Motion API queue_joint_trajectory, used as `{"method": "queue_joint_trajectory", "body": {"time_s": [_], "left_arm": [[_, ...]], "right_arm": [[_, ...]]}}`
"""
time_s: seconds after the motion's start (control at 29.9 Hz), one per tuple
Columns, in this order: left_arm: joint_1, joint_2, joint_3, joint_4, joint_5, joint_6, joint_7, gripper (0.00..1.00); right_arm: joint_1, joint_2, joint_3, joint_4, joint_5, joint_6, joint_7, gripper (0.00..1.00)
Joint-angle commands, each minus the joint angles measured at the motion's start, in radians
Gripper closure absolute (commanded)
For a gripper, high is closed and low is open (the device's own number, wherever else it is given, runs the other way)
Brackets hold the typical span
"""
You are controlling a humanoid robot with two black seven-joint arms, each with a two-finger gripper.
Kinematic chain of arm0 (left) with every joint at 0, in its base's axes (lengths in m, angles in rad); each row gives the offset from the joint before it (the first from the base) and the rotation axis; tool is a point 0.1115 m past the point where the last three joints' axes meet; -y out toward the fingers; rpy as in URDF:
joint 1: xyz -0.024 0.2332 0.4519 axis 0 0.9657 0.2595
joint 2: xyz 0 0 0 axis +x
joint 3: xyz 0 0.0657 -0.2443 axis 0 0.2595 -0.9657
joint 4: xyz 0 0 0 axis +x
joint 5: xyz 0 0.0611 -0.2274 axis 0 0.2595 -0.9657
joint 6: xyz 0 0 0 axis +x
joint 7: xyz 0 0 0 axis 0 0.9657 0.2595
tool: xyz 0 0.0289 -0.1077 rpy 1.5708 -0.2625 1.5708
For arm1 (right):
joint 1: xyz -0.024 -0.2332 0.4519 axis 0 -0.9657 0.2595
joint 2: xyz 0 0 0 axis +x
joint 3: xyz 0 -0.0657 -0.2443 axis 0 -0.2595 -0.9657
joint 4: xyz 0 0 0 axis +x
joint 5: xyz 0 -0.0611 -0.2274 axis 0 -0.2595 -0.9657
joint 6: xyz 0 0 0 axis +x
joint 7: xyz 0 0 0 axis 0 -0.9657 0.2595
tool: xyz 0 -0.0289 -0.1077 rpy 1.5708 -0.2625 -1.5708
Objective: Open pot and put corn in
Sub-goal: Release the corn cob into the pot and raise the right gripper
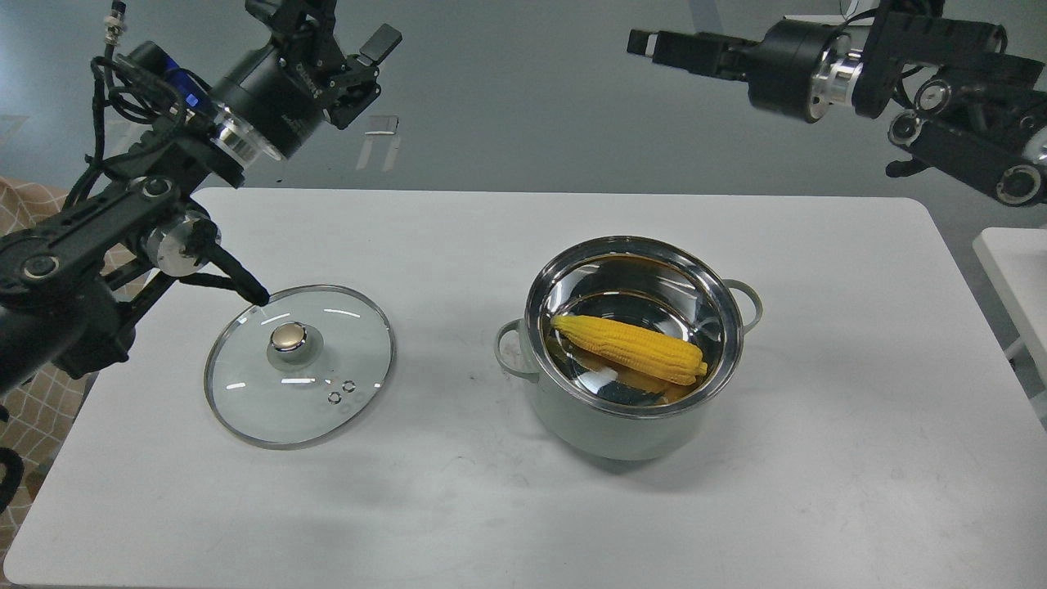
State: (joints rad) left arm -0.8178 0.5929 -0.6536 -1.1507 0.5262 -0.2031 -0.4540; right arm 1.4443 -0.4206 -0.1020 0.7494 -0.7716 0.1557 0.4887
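The pale grey-green pot (622, 417) stands uncovered on the white table, right of centre. The yellow corn (630, 349) lies on its side inside the pot, on the shiny steel bottom, with its pointed end to the left. My right gripper (654, 45) is high above the table's far edge, well clear of the pot, pointing left, open and empty. My left gripper (366, 65) is raised at the upper left beyond the table's far edge, open and empty.
The round glass lid (319, 393) with a gold knob (288, 337) lies flat on the table (859, 425), left of the pot. My left arm's elbow (176, 249) hangs just above the lid's far left rim. A second white table edge (1014, 270) shows at the far right.
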Motion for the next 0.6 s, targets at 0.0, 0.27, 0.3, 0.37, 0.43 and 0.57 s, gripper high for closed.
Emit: {"method": "queue_joint_trajectory", "body": {"time_s": [0.0, 0.27, 0.3, 0.37, 0.43, 0.57], "left_arm": [[0.0, -0.065, -0.026, 0.08, -0.009, -0.006, 0.002, 0.02], [0.031, -0.208, -0.037, 0.298, -0.055, -0.225, 0.005, 0.02], [0.034, -0.232, -0.047, 0.336, -0.058, -0.267, 0.005, 0.02], [0.035, -0.255, -0.061, 0.367, -0.058, -0.286, 0.005, 0.02], [0.046, -0.286, -0.092, 0.397, -0.058, -0.286, 0.006, 0.02], [0.077, -0.314, -0.133, 0.399, -0.058, -0.286, 0.009, 0.02]], "right_arm": [[-0.125, 0.002, 0.168, -0.053, 0.107, 0.002, 0.0, 0.0], [-0.383, 0.042, 0.505, -0.111, 0.201, 0.013, 0.0, 0.0], [-0.419, 0.057, 0.552, -0.11, 0.227, 0.015, 0.0, 0.0], [-0.449, 0.071, 0.594, -0.11, 0.239, 0.015, 0.0, 0.0], [-0.493, 0.095, 0.672, -0.11, 0.247, 0.015, 0.0, 0.0], [-0.547, 0.134, 0.774, -0.099, 0.249, 0.01, 0.0, 0.0]]}}
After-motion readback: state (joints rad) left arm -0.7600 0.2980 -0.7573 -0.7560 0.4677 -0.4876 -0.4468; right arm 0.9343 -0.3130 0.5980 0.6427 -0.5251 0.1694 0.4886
